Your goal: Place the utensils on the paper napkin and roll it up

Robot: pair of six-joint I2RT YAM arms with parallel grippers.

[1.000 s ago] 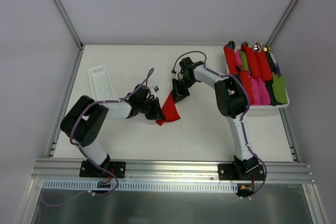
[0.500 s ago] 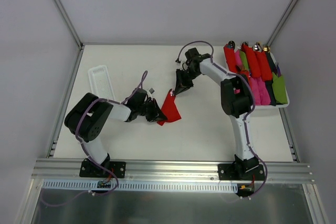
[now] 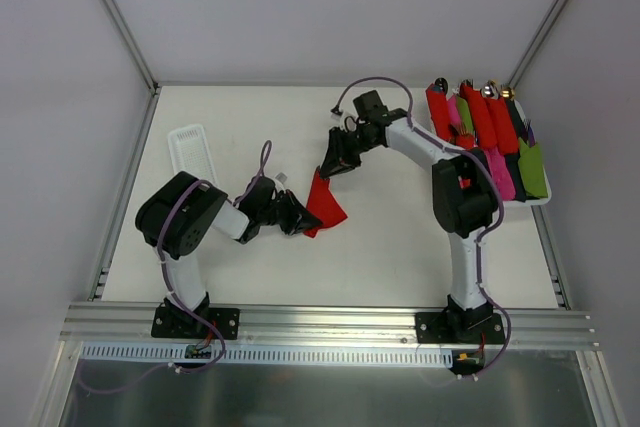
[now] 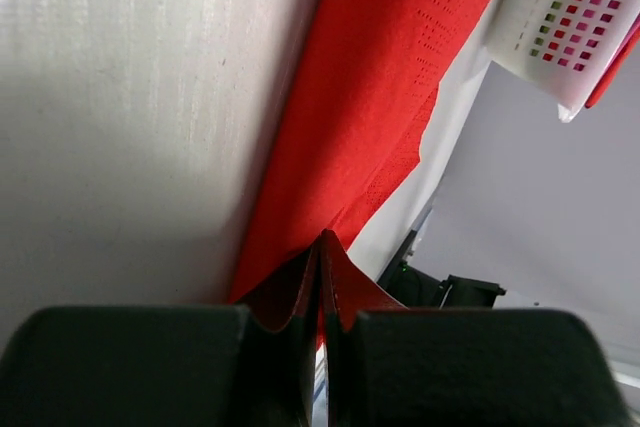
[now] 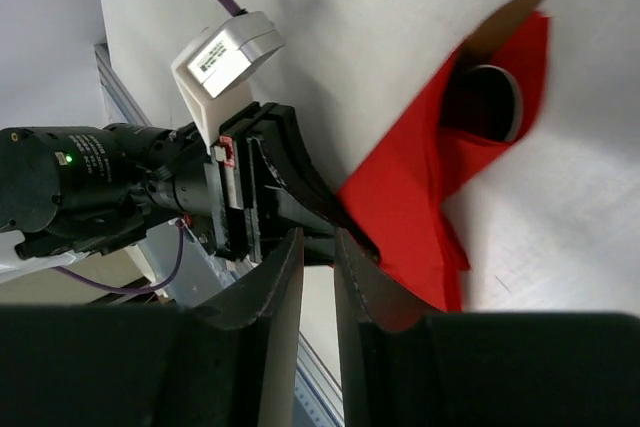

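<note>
Two grippers attend one folded paper napkin lying near the middle of the table. The left gripper is clamped on the napkin's left edge; its wrist view shows both fingers pressed together with the red sheet pinched between them. The right gripper stands by the napkin's far corner with its jaws a narrow slit apart and nothing between them; whether a fingertip touches the paper cannot be told. In the right wrist view the fold gapes at its far end, and a dark rounded head of the utensils shows inside it. Compared with one second ago, the right gripper has let go of the far corner and drawn back and upward, its jaws parting, while its elbow has swung outward to the right. The left arm's elbow has shifted to the right and its grip is unchanged. The napkin has barely shifted. Rolled bundles lie in a white tray at the right edge, and a white perforated tray lies at the left.
</note>
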